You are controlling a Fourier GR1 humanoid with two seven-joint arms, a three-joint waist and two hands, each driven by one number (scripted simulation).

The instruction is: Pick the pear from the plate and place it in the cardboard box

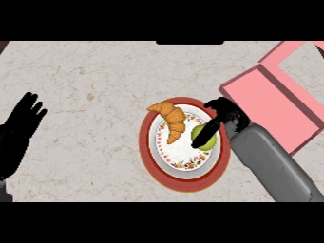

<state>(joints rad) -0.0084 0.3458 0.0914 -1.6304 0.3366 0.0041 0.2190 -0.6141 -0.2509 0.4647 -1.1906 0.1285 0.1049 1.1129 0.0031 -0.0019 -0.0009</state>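
Pear (201, 143) lying on the right side of the plate (158, 161), with the right robot hand (219, 114) closing over it.

Only a small green patch of the fruit is showing beneath a dark finger, so its long axis and the way its stem is pointing cannot be told. The right robot hand is reaching in from the plate's right rim, its fingers curling down around the pear. A croissant (170, 115) is resting on the plate's upper left part, running from upper left to lower right, apart from the pear. The pink cardboard box (290, 99) is sitting open on the counter (94, 76), just right of the plate. The left robot hand (17, 128) is resting open near the left edge, fingers straight and pointing up.
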